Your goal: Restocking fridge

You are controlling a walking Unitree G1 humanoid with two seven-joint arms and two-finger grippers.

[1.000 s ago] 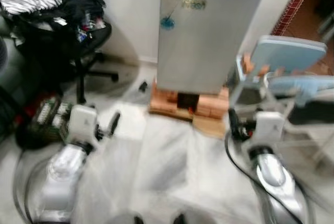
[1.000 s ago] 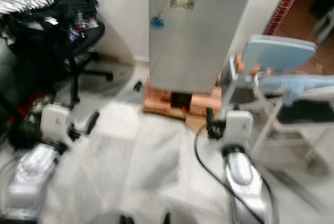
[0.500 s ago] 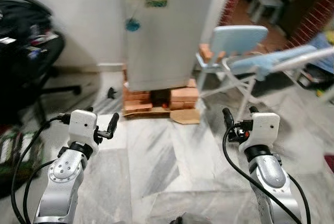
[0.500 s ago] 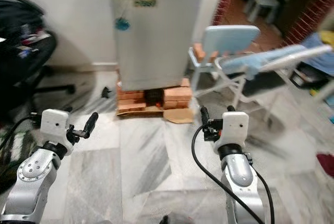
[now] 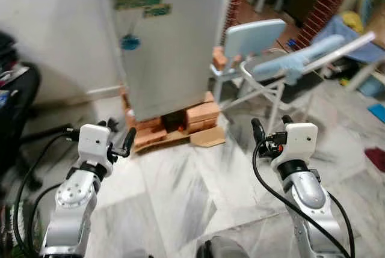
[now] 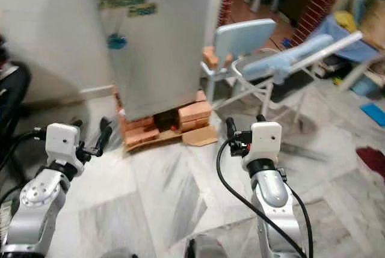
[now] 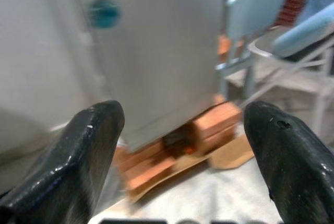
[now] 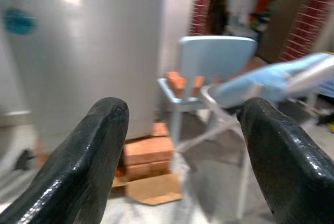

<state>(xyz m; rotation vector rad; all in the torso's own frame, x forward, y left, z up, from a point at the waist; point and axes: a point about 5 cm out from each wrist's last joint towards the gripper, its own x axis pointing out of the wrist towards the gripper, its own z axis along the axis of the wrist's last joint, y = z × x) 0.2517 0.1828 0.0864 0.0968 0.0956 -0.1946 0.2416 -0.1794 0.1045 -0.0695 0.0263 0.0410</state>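
The grey fridge, with stickers on its shut door, stands against the wall ahead on a base of red bricks. My left gripper is held up at the lower left, open and holding nothing, well short of the fridge. At the lower right my right gripper is also open with nothing between its fingers. Both wrist views look between spread black fingers toward the fridge and the bricks.
A light blue chair and a blue padded folding frame stand right of the fridge. A piece of cardboard lies by the bricks. A black office chair is at the far left. Marble floor lies ahead.
The camera has swung, so the fridge now sits further left in the picture and more of the right-hand room shows. Both arms stay raised with open grippers.
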